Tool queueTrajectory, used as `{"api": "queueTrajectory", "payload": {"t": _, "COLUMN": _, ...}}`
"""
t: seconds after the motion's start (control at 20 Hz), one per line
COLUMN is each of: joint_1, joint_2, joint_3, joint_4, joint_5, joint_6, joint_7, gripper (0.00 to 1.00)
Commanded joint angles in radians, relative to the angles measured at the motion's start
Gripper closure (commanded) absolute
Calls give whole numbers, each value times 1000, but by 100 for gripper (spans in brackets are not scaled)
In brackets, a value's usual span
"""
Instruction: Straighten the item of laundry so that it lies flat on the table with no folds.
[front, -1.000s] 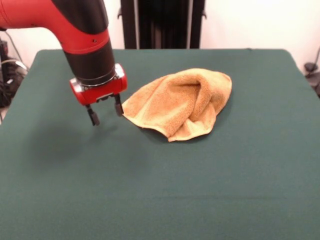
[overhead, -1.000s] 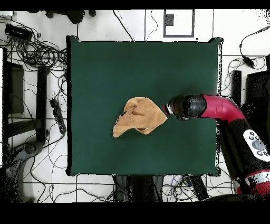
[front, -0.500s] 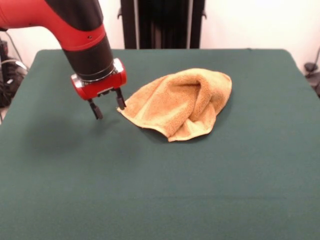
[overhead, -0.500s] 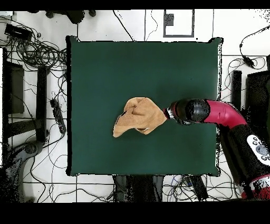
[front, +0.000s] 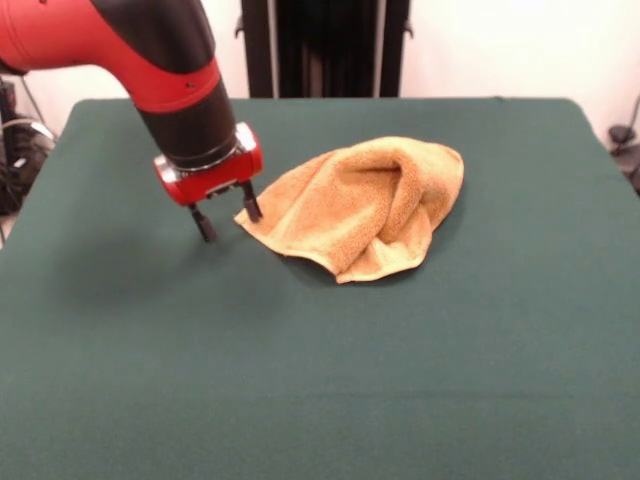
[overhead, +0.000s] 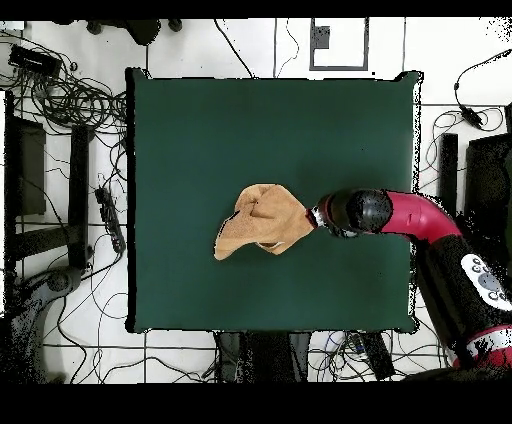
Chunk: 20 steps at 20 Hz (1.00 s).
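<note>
Dark green cloth covers the table (front: 320, 380) from edge to edge, and a pale wall with a black upright frame stands behind it in the front view. Near the middle of the table lies the orange-tan towel (front: 365, 205), bunched and folded over itself, with a raised ridge running through its middle and a paler hem showing along its lower edge. From overhead the towel (overhead: 262, 221) is an uneven, roughly triangular heap, with bare green all around it. The red and black arm (front: 150, 60) comes down at a slant, and its claw (front: 227, 211) hangs low over the table at one pointed corner of the towel. Its two dark fingers (front: 204, 224) are spread apart with nothing between them; one fingertip is right at the towel's corner, the other stands over bare cloth beside it. Overhead, the claw (overhead: 317, 215) is mostly hidden under the arm's wrist, which meets the towel's edge. Cables lie tangled on the floor (overhead: 60, 90) around the table.
</note>
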<state>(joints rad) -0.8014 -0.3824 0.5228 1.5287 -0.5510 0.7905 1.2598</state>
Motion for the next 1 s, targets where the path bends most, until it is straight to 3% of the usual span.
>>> {"api": "queueTrajectory", "payload": {"t": 0.05, "joint_1": 43, "joint_2": 125, "joint_3": 88, "joint_4": 58, "joint_5": -22, "joint_6": -31, "joint_7": -131, "gripper": 0}}
{"api": "queueTrajectory", "payload": {"t": 0.55, "joint_1": 37, "joint_2": 185, "joint_3": 76, "joint_4": 47, "joint_5": -69, "joint_6": -85, "joint_7": -150, "gripper": 0}}
{"api": "queueTrajectory", "payload": {"t": 1.0, "joint_1": 251, "joint_2": 206, "joint_3": -132, "joint_4": -142, "joint_5": -197, "joint_6": 30, "joint_7": 5, "gripper": 0}}
